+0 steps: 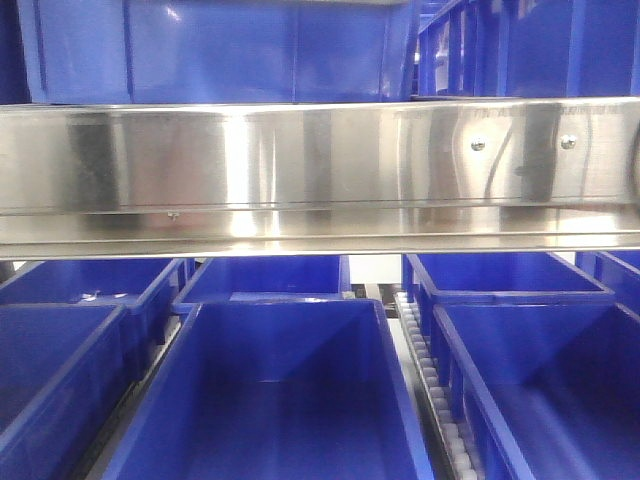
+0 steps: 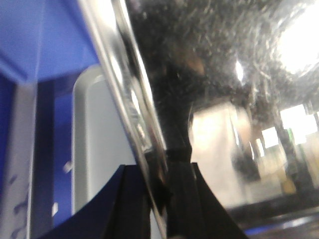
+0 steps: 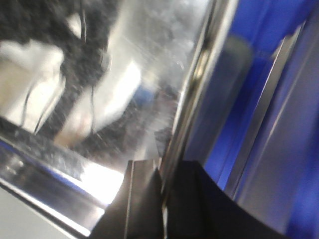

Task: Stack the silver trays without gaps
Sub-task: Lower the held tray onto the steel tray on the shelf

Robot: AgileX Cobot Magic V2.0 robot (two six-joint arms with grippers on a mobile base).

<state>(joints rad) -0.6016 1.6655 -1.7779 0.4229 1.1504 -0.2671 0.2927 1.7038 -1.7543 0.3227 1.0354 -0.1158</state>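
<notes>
A silver tray [image 2: 224, 74] fills the left wrist view, its scratched shiny inside at the right and its rolled rim [image 2: 127, 89] running diagonally. My left gripper [image 2: 162, 199] is shut on that rim, one black finger on each side. In the right wrist view a silver tray [image 3: 124, 59] shows the same mirror-like inside, and my right gripper [image 3: 164, 196] is shut on its rim [image 3: 197, 74]. A dull grey surface with a rounded corner [image 2: 94, 149] lies beyond the rim; I cannot tell whether it is another tray. No tray or gripper shows in the front view.
A long brushed-steel rail [image 1: 320, 170] with screws spans the front view. Blue plastic bins [image 1: 270, 400] stand in rows below it, with more bins [image 1: 220, 50] above. A roller track [image 1: 430, 380] runs between two bins. Blue bin walls [image 3: 294, 124] close in beside both wrists.
</notes>
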